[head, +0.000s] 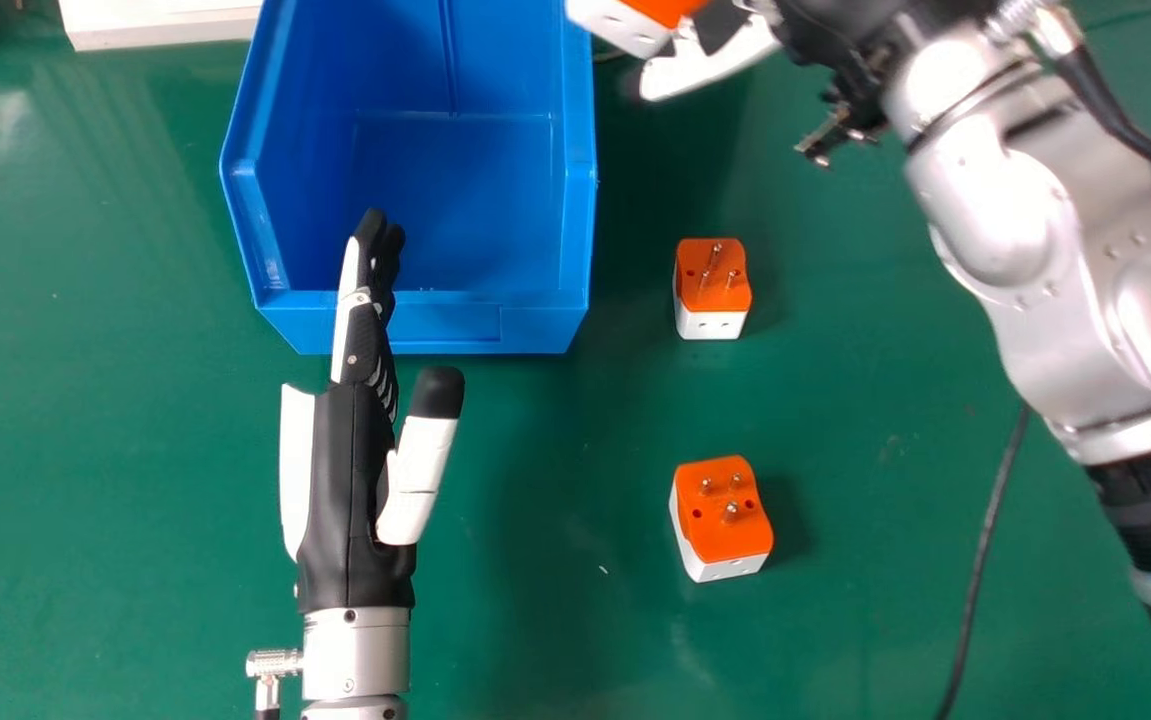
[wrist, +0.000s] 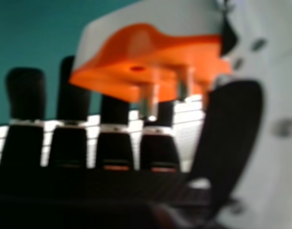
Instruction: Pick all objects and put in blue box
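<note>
At the top of the head view, right of the blue box, my right hand is curled on an orange and white plug adapter. In the right hand view that adapter, its metal pins showing, sits between the fingers and thumb of the right hand. On the table, one adapter lies right of the box and another nearer the front, both pins up. My left hand is open, fingers straight, its fingertips over the box's front left part.
The green table bears everything. White objects stand at the back left. A black cable runs along the right side, and the silver right forearm crosses above the table there.
</note>
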Controlling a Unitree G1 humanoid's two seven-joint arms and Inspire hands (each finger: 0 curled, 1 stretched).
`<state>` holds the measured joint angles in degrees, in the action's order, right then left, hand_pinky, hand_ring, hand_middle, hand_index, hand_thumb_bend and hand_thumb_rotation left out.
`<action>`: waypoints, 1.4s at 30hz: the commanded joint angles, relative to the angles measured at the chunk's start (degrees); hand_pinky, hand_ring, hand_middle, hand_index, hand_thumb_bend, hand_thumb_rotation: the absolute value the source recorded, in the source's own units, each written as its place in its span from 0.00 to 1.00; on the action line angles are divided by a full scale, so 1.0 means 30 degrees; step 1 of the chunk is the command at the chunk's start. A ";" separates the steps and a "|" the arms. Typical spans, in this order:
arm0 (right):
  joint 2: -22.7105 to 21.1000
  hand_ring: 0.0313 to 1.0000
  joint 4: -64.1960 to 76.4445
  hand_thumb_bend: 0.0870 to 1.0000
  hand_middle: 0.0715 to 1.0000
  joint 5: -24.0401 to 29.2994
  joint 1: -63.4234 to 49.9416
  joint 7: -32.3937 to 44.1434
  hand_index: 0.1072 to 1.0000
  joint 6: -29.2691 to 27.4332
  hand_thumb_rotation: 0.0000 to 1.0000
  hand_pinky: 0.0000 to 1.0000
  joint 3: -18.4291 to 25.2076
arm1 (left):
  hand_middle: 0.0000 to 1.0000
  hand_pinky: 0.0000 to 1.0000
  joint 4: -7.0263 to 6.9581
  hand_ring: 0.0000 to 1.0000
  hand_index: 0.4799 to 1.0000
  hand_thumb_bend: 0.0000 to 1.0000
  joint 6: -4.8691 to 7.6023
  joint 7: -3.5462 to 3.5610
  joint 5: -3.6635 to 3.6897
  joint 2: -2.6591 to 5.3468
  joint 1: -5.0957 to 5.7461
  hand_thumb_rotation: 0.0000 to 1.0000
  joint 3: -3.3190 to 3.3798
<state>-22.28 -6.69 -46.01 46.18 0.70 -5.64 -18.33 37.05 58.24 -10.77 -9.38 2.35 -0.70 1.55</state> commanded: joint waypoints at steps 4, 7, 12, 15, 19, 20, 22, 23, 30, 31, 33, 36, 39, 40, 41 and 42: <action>0.0908 0.38 -0.1298 0.45 0.45 -0.0496 0.2190 -0.0785 0.46 -0.0389 0.00 0.31 -0.0383 | 0.96 1.00 -0.0764 0.97 0.92 0.92 0.0414 -0.0203 0.0182 0.0179 0.0333 0.95 0.0108; 0.1707 0.38 -0.2567 0.45 0.46 -0.0673 0.2976 -0.1132 0.47 -0.0256 0.00 0.30 -0.0660 | 0.96 1.00 -0.1067 0.97 0.92 0.92 0.0360 -0.0193 0.0313 0.0258 0.0599 0.94 0.0130; 0.2398 0.39 -0.4676 0.45 0.47 -0.0773 0.4331 -0.1597 0.47 -0.0744 0.00 0.30 -0.1087 | 0.96 0.99 -0.1255 0.97 0.93 0.92 0.0365 -0.0240 0.0336 0.0280 0.0885 0.94 0.0227; 0.2640 0.40 -0.5441 0.45 0.48 -0.0749 0.4870 -0.1548 0.46 -0.0717 0.00 0.30 -0.1286 | 0.96 0.99 -0.1316 0.98 0.93 0.93 0.0417 -0.0245 0.0301 0.0357 0.1002 0.94 0.0236; 0.3099 0.40 -0.7738 0.45 0.49 -0.0387 0.5687 -0.2716 0.46 -0.1915 0.00 0.30 -0.1544 | 0.96 0.99 -0.1460 0.98 0.94 0.93 0.0615 -0.0339 0.0188 0.0480 0.1106 0.93 0.0210; 0.3250 0.40 -0.8331 0.45 0.49 -0.0379 0.5869 -0.3001 0.46 -0.2129 0.00 0.29 -0.1631 | 0.96 0.99 -0.1503 0.98 0.93 0.93 0.0643 -0.0399 0.0116 0.0499 0.1133 0.93 0.0217; 0.3596 0.40 -0.9682 0.45 0.49 -0.0421 0.6255 -0.3717 0.46 -0.2593 0.00 0.29 -0.1866 | 0.95 0.99 -0.1718 0.98 0.93 0.93 0.0616 -0.0513 -0.0055 0.0519 0.1244 0.93 0.0226; 0.3788 0.40 -1.0405 0.45 0.49 -0.0411 0.6473 -0.4047 0.46 -0.2822 0.00 0.29 -0.1983 | 0.95 0.99 -0.1856 0.98 0.93 0.93 0.0577 -0.0536 -0.0080 0.0536 0.1312 0.93 0.0218; 0.4857 0.41 -1.5911 0.44 0.49 -0.1443 0.8162 -0.7553 0.47 -0.4665 0.00 0.30 -0.3788 | 0.95 0.99 -0.2212 0.97 0.92 0.91 0.0428 -0.0607 -0.0063 0.0537 0.1531 0.94 0.0146; 0.5035 0.41 -1.6685 0.44 0.49 -0.1646 0.8312 -0.8123 0.47 -0.4972 0.00 0.30 -0.4125 | 0.95 0.99 -0.2162 0.97 0.92 0.91 0.0478 -0.0614 -0.0053 0.0529 0.1514 0.94 0.0131; 0.5275 0.41 -1.7926 0.44 0.49 -0.2067 0.8528 -0.8964 0.47 -0.5524 0.00 0.30 -0.4830 | 0.95 0.99 -0.2131 0.97 0.92 0.91 0.0469 -0.0637 -0.0063 0.0549 0.1500 0.94 0.0108; 0.5611 0.41 -1.9180 0.45 0.49 -0.2709 0.8570 -0.9950 0.47 -0.5738 0.00 0.30 -0.5797 | 0.95 0.99 -0.2092 0.97 0.92 0.91 0.0446 -0.0570 0.0046 0.0574 0.1459 0.94 0.0045; 0.5891 0.41 -2.0085 0.45 0.48 -0.3084 0.8519 -1.0489 0.47 -0.5782 0.00 0.31 -0.6503 | 0.94 0.99 -0.1948 0.97 0.92 0.91 0.0524 -0.0578 0.0048 0.0559 0.1358 0.94 0.0032; 0.5971 0.41 -2.0381 0.45 0.48 -0.3205 0.8522 -1.0609 0.47 -0.5726 0.00 0.31 -0.6742 | 0.94 0.99 -0.1938 0.97 0.92 0.91 0.0520 -0.0592 0.0033 0.0565 0.1340 0.94 0.0030; 0.6067 0.41 -2.0660 0.45 0.48 -0.3332 0.8534 -1.0674 0.47 -0.5579 0.00 0.31 -0.6975 | 0.94 0.99 -0.1901 0.97 0.92 0.91 0.0551 -0.0676 -0.0062 0.0575 0.1311 0.94 0.0060; 0.6131 0.41 -2.0854 0.45 0.48 -0.3401 0.8551 -1.0726 0.47 -0.5482 0.00 0.31 -0.7125 | 0.94 0.99 -0.1874 0.97 0.92 0.91 0.0571 -0.0743 -0.0137 0.0587 0.1288 0.94 0.0081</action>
<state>-4.13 -68.98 -56.49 69.05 -29.66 -22.77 -39.35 31.83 58.66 -12.62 -9.06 2.96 3.53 2.29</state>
